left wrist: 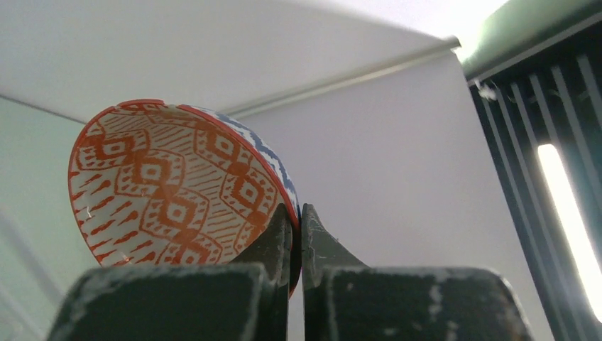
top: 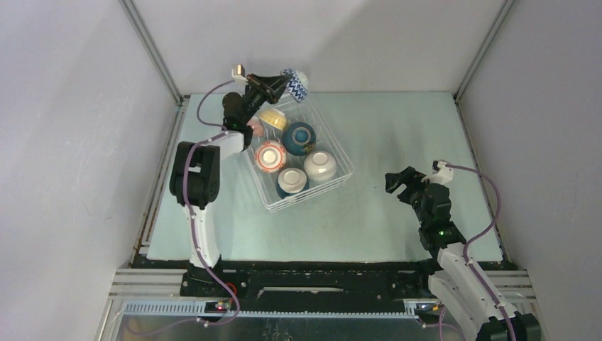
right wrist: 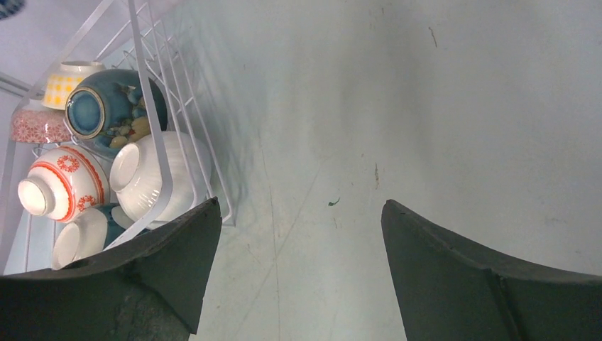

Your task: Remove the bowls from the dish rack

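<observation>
Zigzag bowl (top: 295, 84), blue-white outside and red-patterned inside, is pinched at the rim by the left gripper (top: 278, 87), projecting at its 3 o'clock, above the dish rack's (top: 334, 139) 12 o'clock corner. Six bowls (top: 319, 165) sit inside. Right gripper (top: 397, 186) spread wide, empty; rack at 9 o'clock.

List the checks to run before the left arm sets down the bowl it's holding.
1. Left gripper shut on the zigzag bowl at its rim, one finger inside, one outside: ok.
2. Bowl raised clear of the dish rack: ok.
3. Bare table right of the rack for a landing spot: ok.
4. Right gripper open, apart from the rack: ok.
5. Grip firm enough for the swing: cannot tell.
</observation>
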Robot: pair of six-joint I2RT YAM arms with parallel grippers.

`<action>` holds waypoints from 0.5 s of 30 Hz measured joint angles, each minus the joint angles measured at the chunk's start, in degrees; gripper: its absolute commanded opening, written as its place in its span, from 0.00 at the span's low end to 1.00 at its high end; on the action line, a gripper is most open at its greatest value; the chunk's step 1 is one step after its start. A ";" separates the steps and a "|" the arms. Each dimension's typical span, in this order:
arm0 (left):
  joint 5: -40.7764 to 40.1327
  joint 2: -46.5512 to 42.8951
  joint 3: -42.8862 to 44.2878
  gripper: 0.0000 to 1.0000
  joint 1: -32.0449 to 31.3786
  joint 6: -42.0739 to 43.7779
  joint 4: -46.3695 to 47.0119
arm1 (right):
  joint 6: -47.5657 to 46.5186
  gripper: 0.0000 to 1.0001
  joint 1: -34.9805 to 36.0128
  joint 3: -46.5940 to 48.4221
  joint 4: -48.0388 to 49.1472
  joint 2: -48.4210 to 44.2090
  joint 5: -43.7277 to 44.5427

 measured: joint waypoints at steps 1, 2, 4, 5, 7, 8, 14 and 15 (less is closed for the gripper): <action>1.09 -1.49 -0.61 0.00 0.04 -0.37 1.05 | 0.00 0.90 0.00 0.00 0.04 0.00 -0.13; 1.99 -2.78 -1.16 0.00 0.09 -0.52 1.88 | -0.02 0.90 0.02 0.00 0.09 0.00 -0.17; 3.87 -6.54 -3.43 0.00 0.11 -0.76 3.41 | -0.04 0.90 0.11 0.00 0.11 0.00 -0.28; 4.61 -8.33 -4.81 0.00 0.15 -0.74 4.07 | -0.04 0.90 0.24 0.00 0.11 0.00 -0.31; 5.75 -12.59 -8.72 0.00 0.28 -0.35 5.46 | -0.07 0.90 0.46 0.00 0.11 -0.02 -0.33; 6.36 -14.40 -10.54 0.00 0.33 -0.15 5.70 | -0.07 0.90 0.57 0.00 0.11 -0.02 -0.33; 9.79 -24.57 -21.07 0.00 0.87 7.58 0.59 | -0.22 0.89 1.18 0.00 0.09 -0.13 -0.26; 10.01 -26.40 -22.53 0.00 1.01 10.10 -2.14 | -0.22 0.90 1.36 0.00 0.11 -0.17 -0.24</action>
